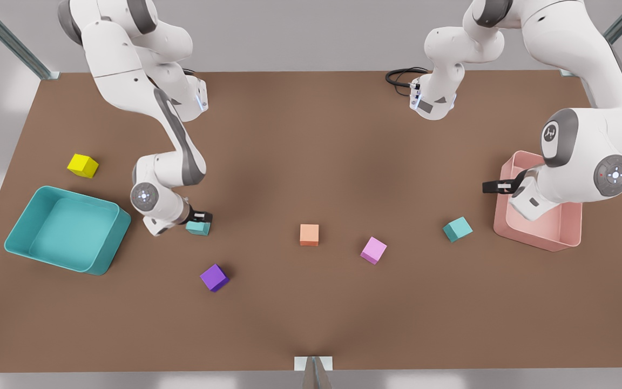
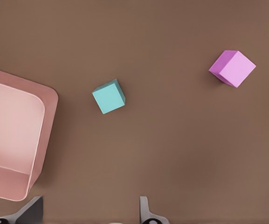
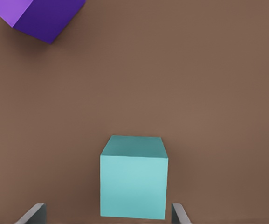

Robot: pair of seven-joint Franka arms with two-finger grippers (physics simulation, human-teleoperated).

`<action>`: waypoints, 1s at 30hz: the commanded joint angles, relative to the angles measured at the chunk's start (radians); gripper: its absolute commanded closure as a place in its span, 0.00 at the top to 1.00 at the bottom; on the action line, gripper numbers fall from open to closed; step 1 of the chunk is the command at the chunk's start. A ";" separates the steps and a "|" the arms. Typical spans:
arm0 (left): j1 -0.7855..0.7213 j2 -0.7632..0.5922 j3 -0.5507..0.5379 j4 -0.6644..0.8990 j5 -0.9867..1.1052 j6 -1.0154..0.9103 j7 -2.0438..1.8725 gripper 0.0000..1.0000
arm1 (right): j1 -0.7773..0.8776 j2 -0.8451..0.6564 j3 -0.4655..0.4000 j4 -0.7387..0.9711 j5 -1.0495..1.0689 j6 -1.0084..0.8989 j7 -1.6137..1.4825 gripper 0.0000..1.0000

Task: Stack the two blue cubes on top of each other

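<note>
the right gripper (image 1: 198, 219) is down at the worktop (image 1: 311, 135) beside the teal tray (image 1: 68, 228), its fingers (image 3: 37, 213) spread to either side of one blue cube (image 3: 134, 177), which sits on the surface between them; whether they touch it i cannot tell. the dark purple cube (image 1: 214, 277) lies near, toward the front edge. the left gripper (image 1: 497, 187) hangs at the rim of the pink tray (image 1: 539, 201) by the opposite side edge, fingers (image 2: 146, 212) spread and holding nothing. the other blue cube (image 1: 457, 229) rests just beside that tray, well apart from the first, with the pink cube (image 1: 373, 250) and orange cube (image 1: 309, 235) between them
</note>
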 commanded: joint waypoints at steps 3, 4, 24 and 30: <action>0.000 -0.001 0.000 -0.001 0.000 -0.003 0.006 1.00 | -0.002 0.022 -0.006 -0.008 0.001 0.127 0.078 1.00; 0.000 -0.001 0.000 -0.001 0.000 -0.001 0.006 1.00 | -0.002 0.031 -0.007 -0.009 0.001 0.127 0.077 1.00; 0.003 0.013 0.000 -0.001 0.000 -0.003 0.006 1.00 | 0.002 0.149 -0.013 -0.026 -0.002 0.187 0.077 1.00; 0.003 0.013 0.000 -0.001 0.000 -0.004 0.004 1.00 | -0.002 0.138 -0.013 -0.021 0.001 0.173 0.058 0.56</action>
